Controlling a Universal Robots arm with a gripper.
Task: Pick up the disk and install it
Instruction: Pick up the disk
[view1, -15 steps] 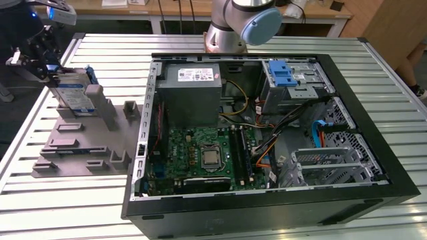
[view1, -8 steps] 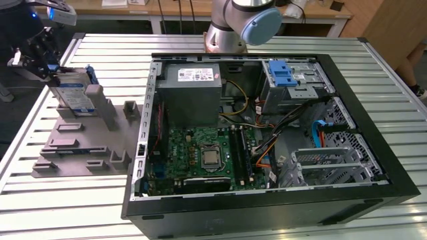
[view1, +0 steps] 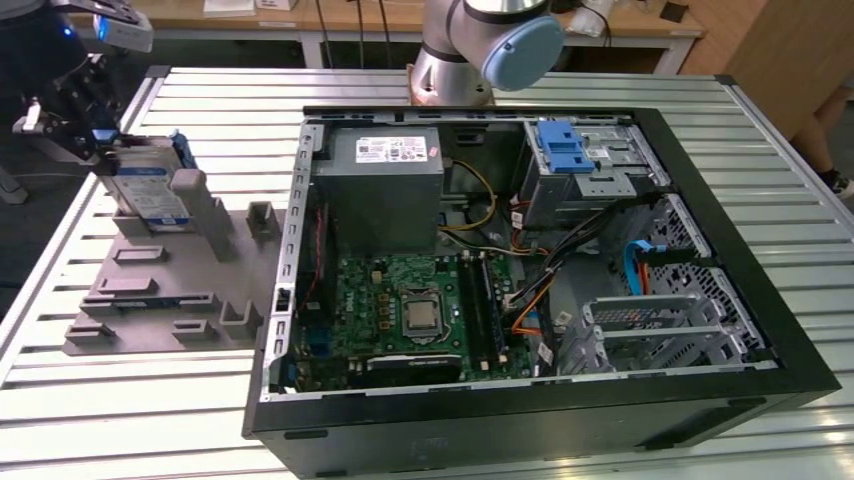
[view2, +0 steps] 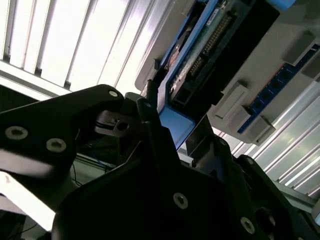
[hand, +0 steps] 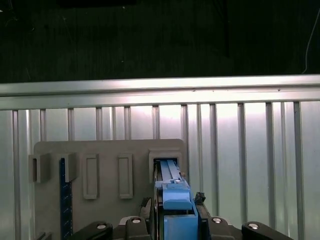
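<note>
Slatted metal table. Open PC case lies on it, centre to the exterior view's right, with the arm base behind it at top centre.

Grey fixture sits on the table at the exterior view's left, apart from the case.

Disk stands on edge at the fixture's far end, upper left of the exterior view, leaning slightly. Its lower end is in a fixture slot. The first wrist view shows the disk seated in that slot.

Gripper is at the disk's upper end. In the first wrist view the gripper straddles the blue carrier. In the second wrist view the fingers lie against the disk on both sides: clamped on the disk.
</note>
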